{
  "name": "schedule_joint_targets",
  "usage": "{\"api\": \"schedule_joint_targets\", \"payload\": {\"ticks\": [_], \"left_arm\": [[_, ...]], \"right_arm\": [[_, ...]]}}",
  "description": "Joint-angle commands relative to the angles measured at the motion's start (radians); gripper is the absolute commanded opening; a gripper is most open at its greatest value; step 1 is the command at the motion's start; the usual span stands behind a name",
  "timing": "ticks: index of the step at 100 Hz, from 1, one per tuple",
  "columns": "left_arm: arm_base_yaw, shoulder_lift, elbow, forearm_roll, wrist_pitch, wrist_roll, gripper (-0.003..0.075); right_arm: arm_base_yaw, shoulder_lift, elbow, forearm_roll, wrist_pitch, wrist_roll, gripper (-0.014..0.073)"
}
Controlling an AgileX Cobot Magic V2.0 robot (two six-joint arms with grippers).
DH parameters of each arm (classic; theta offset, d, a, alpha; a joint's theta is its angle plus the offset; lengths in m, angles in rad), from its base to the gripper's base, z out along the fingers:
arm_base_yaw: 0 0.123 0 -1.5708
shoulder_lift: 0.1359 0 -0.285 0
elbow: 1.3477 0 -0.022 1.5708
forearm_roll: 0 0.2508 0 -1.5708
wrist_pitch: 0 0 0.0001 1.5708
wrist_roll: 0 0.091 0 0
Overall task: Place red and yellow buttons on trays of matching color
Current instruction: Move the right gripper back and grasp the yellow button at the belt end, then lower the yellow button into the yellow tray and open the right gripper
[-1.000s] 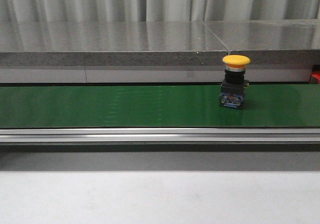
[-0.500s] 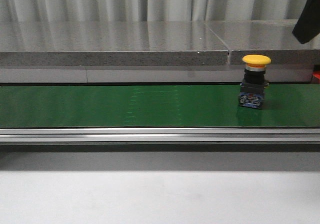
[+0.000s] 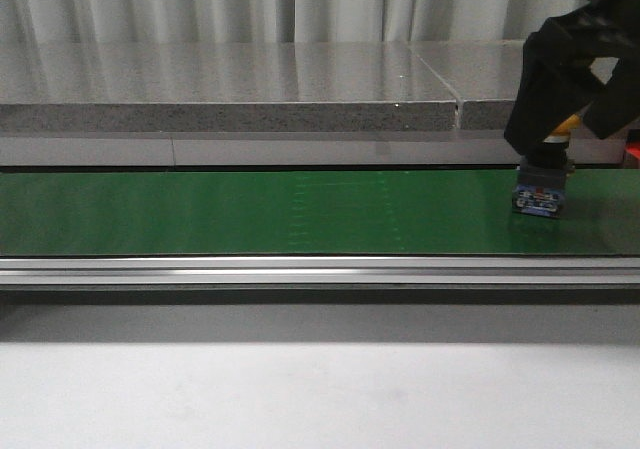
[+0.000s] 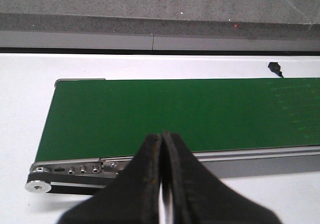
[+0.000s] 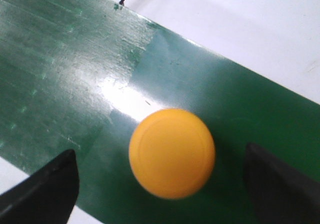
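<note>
The yellow button (image 5: pixel 172 153) stands upright on the green belt (image 3: pixel 250 212) near its right end. The right gripper (image 3: pixel 563 99) hangs over it, fingers (image 5: pixel 42 191) spread wide. The left gripper's (image 4: pixel 161 184) fingers are pressed together, empty.

I find no readable text, label, brand, number or sign in any of the three views. The yellow button (image 3: pixel 541 174) has a black base with small light marks on its face in the front view, but they are too small and blurred for me to read. Its cap, seen from the right wrist, is plain and unmarked. The green belt (image 3: pixel 250 212) and its metal rail (image 4: pixel 75 169), with its row of screws, bear no lettering that I can make out.
</note>
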Motion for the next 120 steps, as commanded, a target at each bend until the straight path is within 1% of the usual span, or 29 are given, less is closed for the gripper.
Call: {"api": "schedule_joint_targets", "payload": {"ticks": [1, 6, 11, 16, 28, 35, 40, 56, 75, 98, 112, 120], "left_arm": [[-0.009, 0.008, -0.027, -0.02, -0.074, -0.001, -0.0019], [-0.009, 0.008, -0.027, -0.02, -0.074, -0.001, -0.0019], [-0.009, 0.008, -0.027, -0.02, -0.074, -0.001, -0.0019], [-0.009, 0.008, -0.027, -0.02, -0.074, -0.001, -0.0019], [-0.009, 0.008, -0.027, -0.02, -0.074, -0.001, -0.0019], [-0.009, 0.008, -0.027, -0.02, -0.074, -0.001, -0.0019], [-0.009, 0.008, -0.027, -0.02, -0.074, -0.001, -0.0019], [-0.009, 0.008, -0.027, -0.02, -0.074, -0.001, -0.0019], [-0.009, 0.008, -0.027, -0.02, -0.074, -0.001, -0.0019], [-0.009, 0.008, -0.027, -0.02, -0.074, -0.001, -0.0019], [-0.009, 0.008, -0.027, -0.02, -0.074, -0.001, -0.0019], [-0.009, 0.008, -0.027, -0.02, -0.074, -0.001, -0.0019]], "right_arm": [[0.001, 0.005, -0.043, 0.011, -0.05, -0.011, 0.0654], [0.001, 0.023, -0.046, 0.01, -0.055, -0.011, 0.0636], [0.001, 0.036, -0.046, 0.01, -0.062, -0.011, 0.0587], [0.001, 0.043, -0.046, 0.01, -0.063, -0.01, 0.0506], [0.0, 0.042, -0.046, 0.01, -0.059, -0.007, 0.0233], [0.0, 0.038, -0.046, 0.01, -0.058, 0.0, 0.0122], [0.0, 0.032, -0.046, 0.01, -0.057, 0.007, 0.0085], [-0.008, -0.003, -0.046, 0.01, -0.047, 0.041, 0.0077], [-0.048, -0.09, -0.046, 0.01, 0.018, 0.075, 0.0077], [-0.165, -0.228, -0.043, -0.007, 0.12, 0.141, 0.0077], [-0.252, -0.313, -0.043, -0.051, 0.155, 0.196, 0.0077], [-0.31, -0.36, -0.043, -0.1, 0.173, 0.234, 0.0077]]}}
